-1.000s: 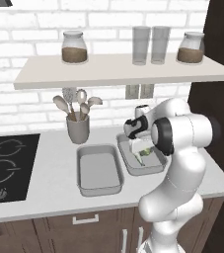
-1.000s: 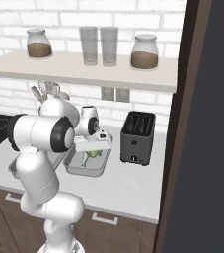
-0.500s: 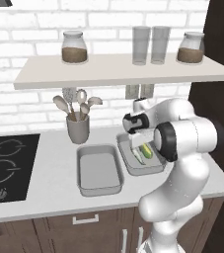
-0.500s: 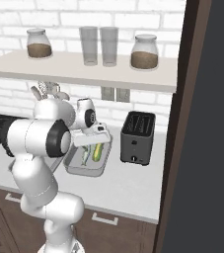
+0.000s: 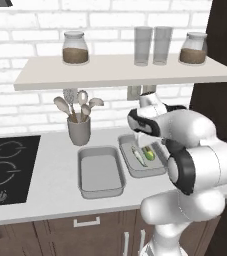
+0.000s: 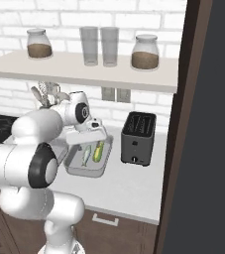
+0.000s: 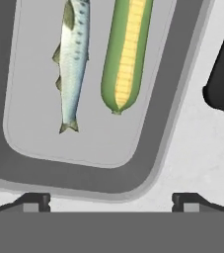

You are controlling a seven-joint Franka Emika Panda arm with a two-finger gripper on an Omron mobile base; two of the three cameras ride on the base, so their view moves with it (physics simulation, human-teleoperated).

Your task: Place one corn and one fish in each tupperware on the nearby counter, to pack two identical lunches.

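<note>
Over the right-hand tupperware (image 5: pixel 161 170) the gripper (image 7: pixel 111 200) hangs with fingers spread wide, holding nothing. Fish (image 7: pixel 72 59) and corn (image 7: pixel 125 54) lie side by side inside. Other tupperware (image 5: pixel 100 187) near the counter (image 5: pixel 50 175) front edge looks bare, so I'd lift straight up before fetching more.

A white wall shelf (image 5: pixel 120 70) runs along the white brick wall and carries two glass jars of brown grains, one toward its left end (image 5: pixel 75 48) and one toward its right (image 5: pixel 193 48), with two clear drinking glasses (image 5: pixel 152 45) side by side between them. Below stand a grey utensil cup holding wooden spoons (image 5: pixel 78 129), a black induction hob (image 5: pixel 7 167), and a dark two-slot toaster (image 6: pixel 138 138).
</note>
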